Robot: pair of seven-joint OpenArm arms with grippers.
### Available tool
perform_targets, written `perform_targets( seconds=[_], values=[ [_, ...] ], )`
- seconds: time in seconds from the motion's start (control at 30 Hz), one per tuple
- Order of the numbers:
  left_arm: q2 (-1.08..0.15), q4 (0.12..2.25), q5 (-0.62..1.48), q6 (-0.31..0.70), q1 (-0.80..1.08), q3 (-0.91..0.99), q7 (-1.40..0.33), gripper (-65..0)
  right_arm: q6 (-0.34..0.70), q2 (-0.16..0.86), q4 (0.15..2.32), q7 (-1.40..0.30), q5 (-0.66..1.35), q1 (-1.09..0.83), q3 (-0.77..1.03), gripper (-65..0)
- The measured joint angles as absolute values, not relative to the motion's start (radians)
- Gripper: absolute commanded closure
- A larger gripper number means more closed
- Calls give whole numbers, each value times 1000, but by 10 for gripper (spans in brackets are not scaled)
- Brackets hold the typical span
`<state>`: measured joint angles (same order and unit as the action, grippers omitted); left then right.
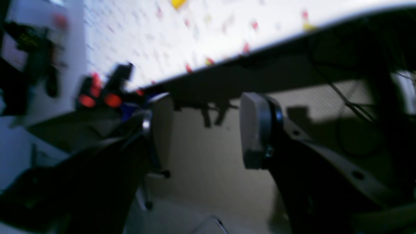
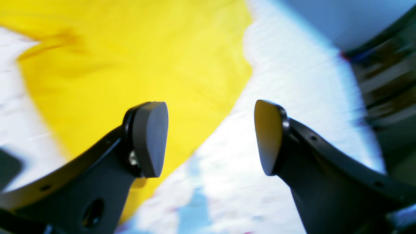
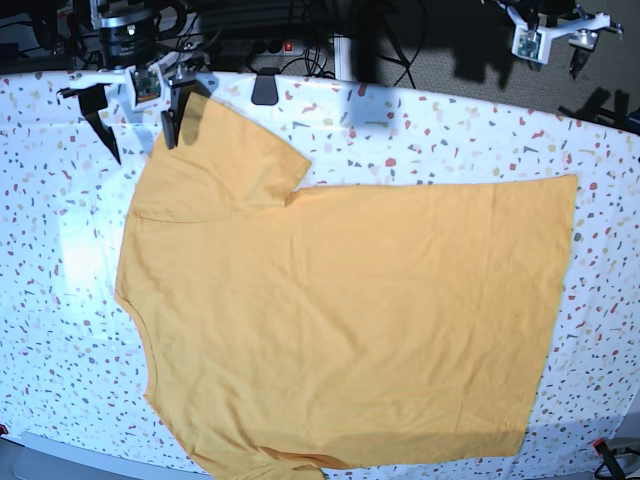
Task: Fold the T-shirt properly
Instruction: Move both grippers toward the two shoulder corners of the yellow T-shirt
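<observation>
T-shirt (image 3: 340, 320) one, spread flat, two grippers open-jawed

A table covered by a white cloth with coloured terrazzo specks (image 3: 420, 140) carries the T-shirt (image 3: 340, 320), spread flat: hem toward three o'clock, neck toward nine, one sleeve toward eleven. A small dark object (image 3: 265, 88), perhaps a clip, sits at twelve.

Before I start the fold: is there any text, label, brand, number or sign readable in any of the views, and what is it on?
None readable.
T-shirt: plain, no print or visible tag.
White speckled cloth: coloured flecks only, no lettering.
Equipment behind the table in the base view and the dark gear in the left wrist view: any markings too small or blurred to read.
</observation>
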<state>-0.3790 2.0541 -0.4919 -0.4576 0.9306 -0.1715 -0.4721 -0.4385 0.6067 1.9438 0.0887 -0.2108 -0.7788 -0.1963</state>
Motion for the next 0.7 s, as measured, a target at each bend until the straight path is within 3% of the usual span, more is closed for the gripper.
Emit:
perform_targets(
  seconds=[0.13,0.33,0.57,0.7],
  values=[
    [-379,2078,-547,-451,909,-171,-473,-320,-490,607,1944,88,-321,-778,-183,-415],
    [-379,2078,-627,-285,835,-172,-509,-320,-526,606,1944,88,-456,-760,-183,-415],
    [-420,2078,-628,-276,739,-174,-508,-320,-527,604,1944,88,-461,-745,-183,-415],
    [-501,2078,-631,-141,659,-172,-517,-320,-527,603,1944,88,-461,-745,-183,-415]
  ],
)
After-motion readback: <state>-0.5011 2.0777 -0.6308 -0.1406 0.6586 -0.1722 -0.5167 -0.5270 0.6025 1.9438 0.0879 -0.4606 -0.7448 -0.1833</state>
